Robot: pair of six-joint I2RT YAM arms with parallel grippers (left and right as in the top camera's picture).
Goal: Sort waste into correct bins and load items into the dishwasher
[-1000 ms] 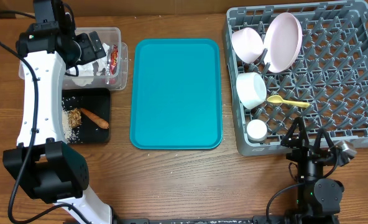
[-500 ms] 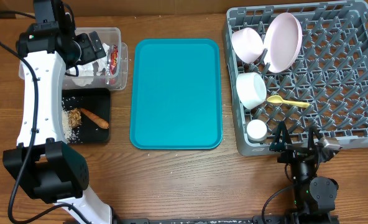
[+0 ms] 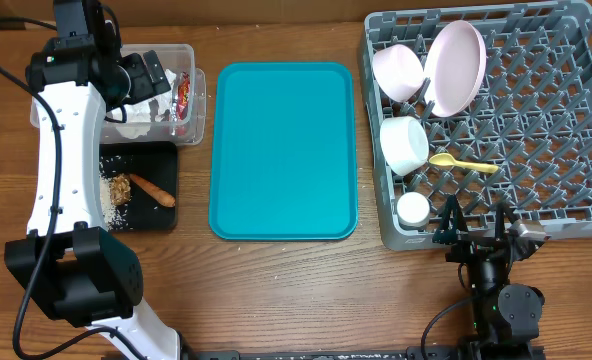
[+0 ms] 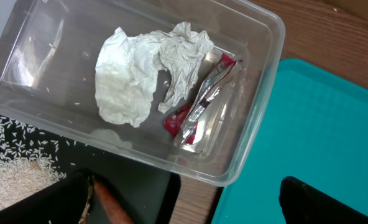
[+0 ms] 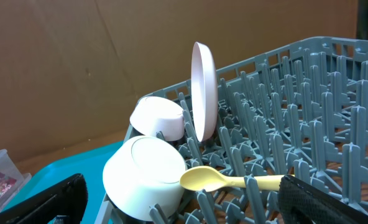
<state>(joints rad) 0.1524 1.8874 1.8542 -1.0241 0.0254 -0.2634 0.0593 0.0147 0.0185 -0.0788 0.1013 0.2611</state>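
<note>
The clear tub [image 3: 186, 52] holds crumpled white paper [image 4: 140, 74] and a red foil wrapper [image 4: 199, 106]; my left gripper [image 3: 156, 80] hangs open just above it, holding nothing. Below it, the black tray [image 3: 164, 160] carries rice [image 4: 10, 162], a brown lump [image 3: 121, 187] and a carrot-like stick [image 3: 154, 190]. The grey dish rack [image 3: 546, 130] holds a pale-pink plate [image 5: 204, 87] on edge, two white bowls [image 5: 159, 116] [image 5: 143, 174], a small white cup [image 3: 413, 208] and a yellow spoon [image 5: 227, 180]. My right gripper [image 3: 473, 212] stands open and empty at the rack's front edge, facing the spoon.
A teal serving tray [image 3: 283, 150] lies bare between the bins and the rack. The left arm's white links [image 3: 56, 150] stretch along the table's left side, beside the black tray. Bare wooden table runs along the front.
My right gripper has shifted a little to the left along the rack's front edge, then held still. The left arm and all the objects have not moved.
</note>
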